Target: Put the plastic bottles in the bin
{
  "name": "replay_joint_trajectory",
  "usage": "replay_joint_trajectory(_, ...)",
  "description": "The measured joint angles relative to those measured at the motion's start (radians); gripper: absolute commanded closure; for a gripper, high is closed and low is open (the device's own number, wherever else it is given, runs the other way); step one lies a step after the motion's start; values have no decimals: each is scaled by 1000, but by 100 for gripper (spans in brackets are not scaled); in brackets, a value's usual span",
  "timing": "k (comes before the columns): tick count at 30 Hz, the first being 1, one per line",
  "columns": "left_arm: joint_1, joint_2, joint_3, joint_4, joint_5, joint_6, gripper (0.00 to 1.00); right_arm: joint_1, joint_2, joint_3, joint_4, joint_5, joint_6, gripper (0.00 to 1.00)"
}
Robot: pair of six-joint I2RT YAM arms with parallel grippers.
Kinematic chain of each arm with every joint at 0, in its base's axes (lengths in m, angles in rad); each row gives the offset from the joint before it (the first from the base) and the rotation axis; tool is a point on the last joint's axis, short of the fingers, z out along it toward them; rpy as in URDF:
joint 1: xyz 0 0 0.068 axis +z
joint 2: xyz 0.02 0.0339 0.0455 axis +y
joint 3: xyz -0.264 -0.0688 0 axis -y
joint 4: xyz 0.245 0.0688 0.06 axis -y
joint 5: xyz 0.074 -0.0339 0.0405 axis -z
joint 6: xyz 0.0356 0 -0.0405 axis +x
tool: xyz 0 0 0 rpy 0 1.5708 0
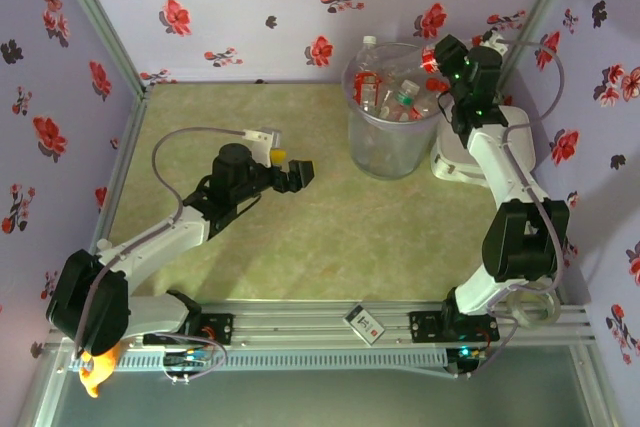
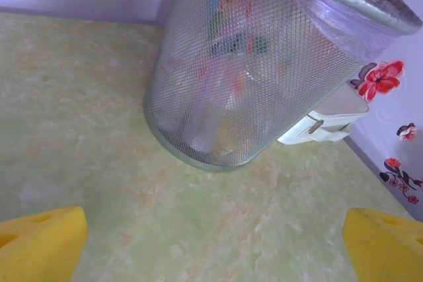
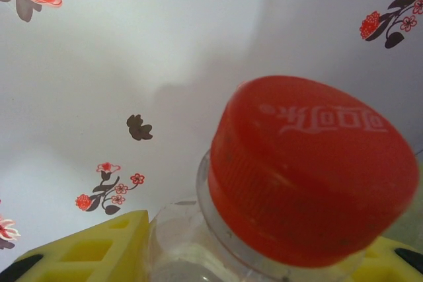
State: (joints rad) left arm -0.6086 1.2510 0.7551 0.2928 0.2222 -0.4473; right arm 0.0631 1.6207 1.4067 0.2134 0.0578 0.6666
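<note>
Left to right, top external view. The left arm [image 1: 150,237] rises from its base at the near left corner, reaches forward and rightward well above the green table [image 1: 300,237], and is bent at the elbow. Its forearm points toward the bin. The left claw [image 1: 295,175] hangs over bare table, well apart from the bin and level with its upper half. In the left wrist view the two yellow fingers [image 2: 39,239] sit at opposite lower corners, so the left claw [image 2: 211,249] stands wide apart with nothing between the jaws.

The bin [image 1: 390,137] stands upright at the far centre-right of the table. In the left wrist view its wall [image 2: 218,97] looks like fine mesh. Several plastic bottles [image 1: 395,97] lie jumbled inside it, and one with a white cap pokes above the far rim.

A white rounded-square object [image 1: 452,162] lies just beside the bin's right side, low on the table [image 2: 324,123].

The right arm [image 1: 515,197] climbs steeply from its base at the near right, folds at the elbow and stretches to the far wall. Its wrist is raised above the bin's right rim. The right claw [image 1: 437,57] is clamped on a held bottle [image 1: 430,60]. In the right wrist view the red cap of the held bottle [image 3: 310,170] sits between the yellow fingers [image 3: 112,246] of the right claw [image 3: 251,255].
</note>
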Motion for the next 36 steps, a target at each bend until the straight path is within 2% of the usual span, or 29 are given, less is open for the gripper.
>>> replay_joint_trajectory(7,0,2,0,0,0,0,0,2,-23,-8,-38,-13,4,29)
replay_joint_trajectory(11,0,12,0,0,3,0,0,11,-44,-15,-129,-34,-20,21)
replay_joint_trajectory(15,0,25,0,0,8,0,0,17,-78,-14,-232,-40,-61,18)
replay_joint_trajectory(17,0,30,0,0,11,0,0,18,-97,-11,-274,-39,-83,18)
replay_joint_trajectory(24,0,44,1,9,26,-5,0,11,-122,39,-375,-39,-148,33)
replay_joint_trajectory(30,0,44,1,11,26,-11,0,0,-130,60,-413,-40,-179,34)
replay_joint_trajectory(35,0,53,2,14,32,-12,0,-3,-140,60,-443,-56,-203,42)
replay_joint_trajectory(36,0,55,2,14,33,-14,0,-5,-142,62,-448,-59,-204,46)
